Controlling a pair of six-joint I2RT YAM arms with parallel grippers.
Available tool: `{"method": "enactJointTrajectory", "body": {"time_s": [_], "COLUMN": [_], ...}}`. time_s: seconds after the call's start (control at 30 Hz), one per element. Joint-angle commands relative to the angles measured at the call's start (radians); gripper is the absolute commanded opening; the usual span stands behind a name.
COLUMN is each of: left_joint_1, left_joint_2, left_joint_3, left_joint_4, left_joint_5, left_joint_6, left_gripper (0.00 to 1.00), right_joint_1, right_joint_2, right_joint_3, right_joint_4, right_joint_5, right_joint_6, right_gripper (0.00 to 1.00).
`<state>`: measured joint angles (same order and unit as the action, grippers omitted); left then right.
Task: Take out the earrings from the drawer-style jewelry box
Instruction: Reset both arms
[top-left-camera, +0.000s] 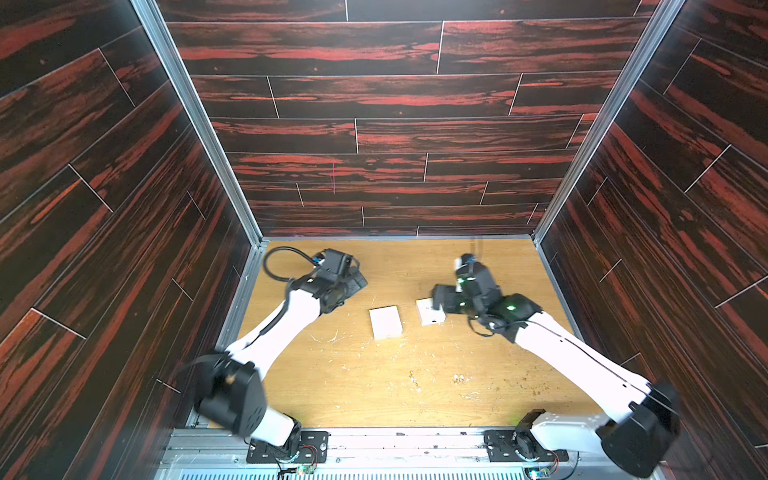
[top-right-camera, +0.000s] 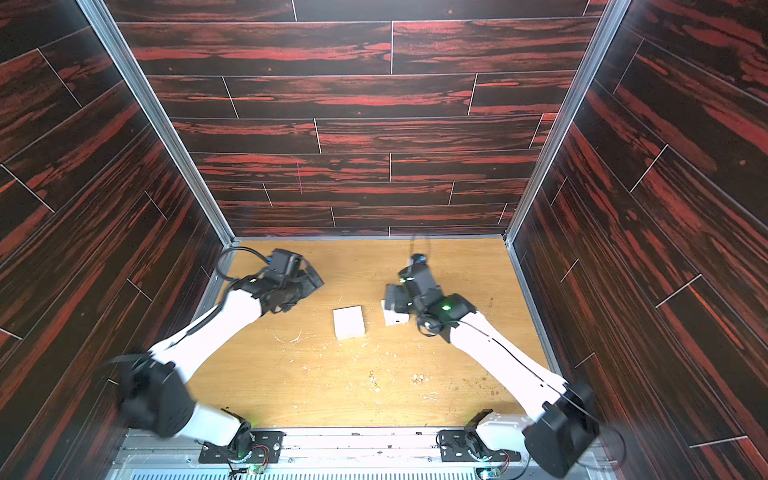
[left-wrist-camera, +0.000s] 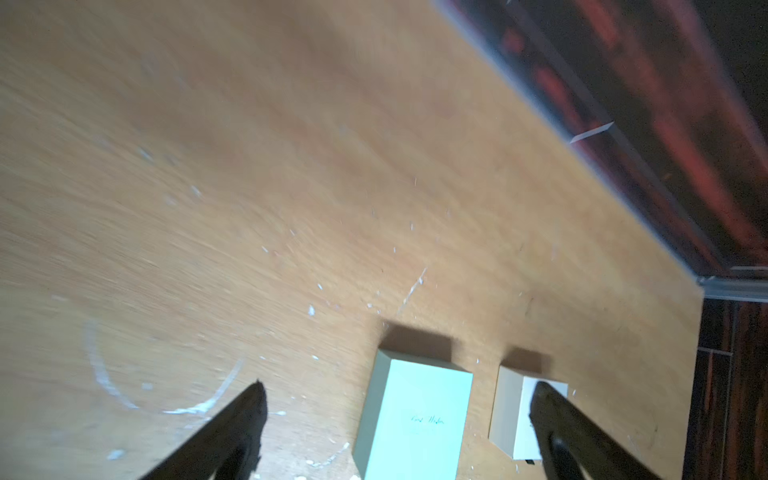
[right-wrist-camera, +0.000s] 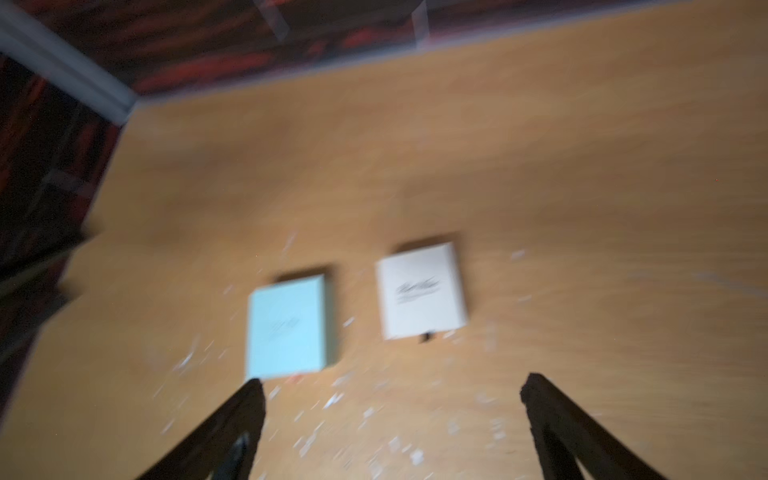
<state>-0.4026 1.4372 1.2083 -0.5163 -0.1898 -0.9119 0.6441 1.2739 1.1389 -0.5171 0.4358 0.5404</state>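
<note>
Lying flat on the wooden table (top-left-camera: 374, 386), the drawer-style jewelry box (right-wrist-camera: 419, 291) sits closed just beside a pale teal box (right-wrist-camera: 286, 328), not touching it, on the right arm's side, with its small dark notch toward the robot. The right gripper (right-wrist-camera: 392, 379) hovers close to it, fingers spread wide and empty, and hides part of it in both top views. The left gripper (left-wrist-camera: 399, 384), likewise wide and empty, hangs off to the teal box's left.
</note>
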Motion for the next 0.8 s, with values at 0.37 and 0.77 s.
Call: {"method": "enactJointTrajectory", "body": {"time_s": [0.37,0.77], "left_joint_1": [-0.076,0.184], "left_joint_2": [-0.36,-0.097], "left_joint_3": [-0.497,-0.632], "left_joint_4": [0.293,0.799], "left_joint_5": [-0.987,-0.691], "left_joint_6": [0.419,0.736], "left_gripper": [1.0,1.0], "right_joint_1": [-0.342,-0.401], "right_joint_2": [-0.16,0.184], "right_joint_3": [-0.682,-0.747], "right_joint_4": [0.914,1.388], "right_joint_5": [0.29,0.152], "right_joint_6": [-0.416,-0.56], "right_gripper": [0.99,0.99]}}
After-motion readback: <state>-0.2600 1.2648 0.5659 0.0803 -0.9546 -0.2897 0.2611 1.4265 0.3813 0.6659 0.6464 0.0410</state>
